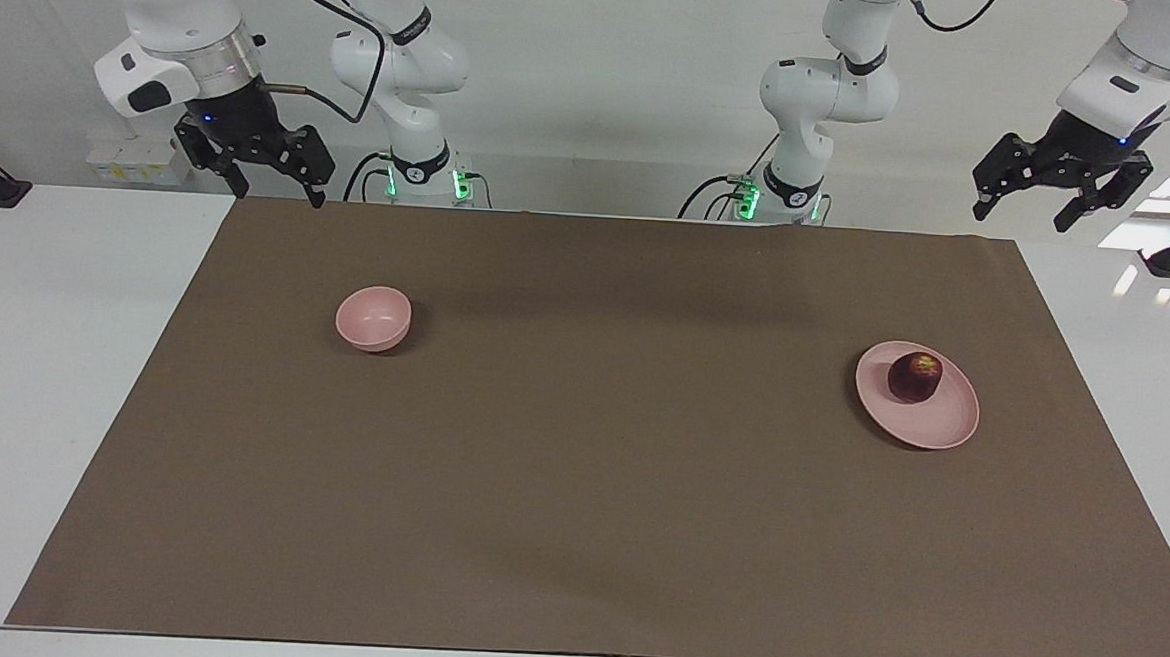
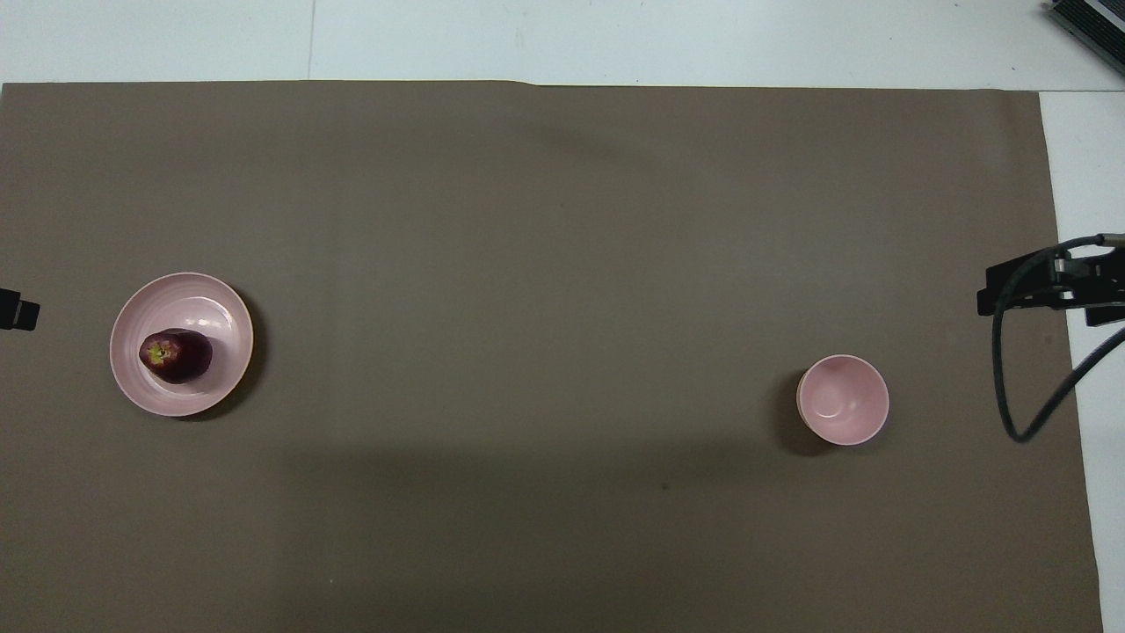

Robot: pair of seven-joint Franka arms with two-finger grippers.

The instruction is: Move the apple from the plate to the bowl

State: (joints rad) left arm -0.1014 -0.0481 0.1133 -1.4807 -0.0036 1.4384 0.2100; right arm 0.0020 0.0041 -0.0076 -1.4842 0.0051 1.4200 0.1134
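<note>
Left end effector (image 1: 1060, 198) raised, splayed wide, empty; apple (image 1: 915, 376) on plate (image 1: 940, 427) below and inward: descend straight, close gently around middle.

robotics lab, two white arms (image 1: 408, 79) bolted at white table (image 1: 54, 341), brown mat (image 1: 578, 468)

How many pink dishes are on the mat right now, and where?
2. The plate, with the apple on it, lies toward the left arm's end of the table. The bowl, with nothing in it, stands toward the right arm's end. None looks hidden.
</note>
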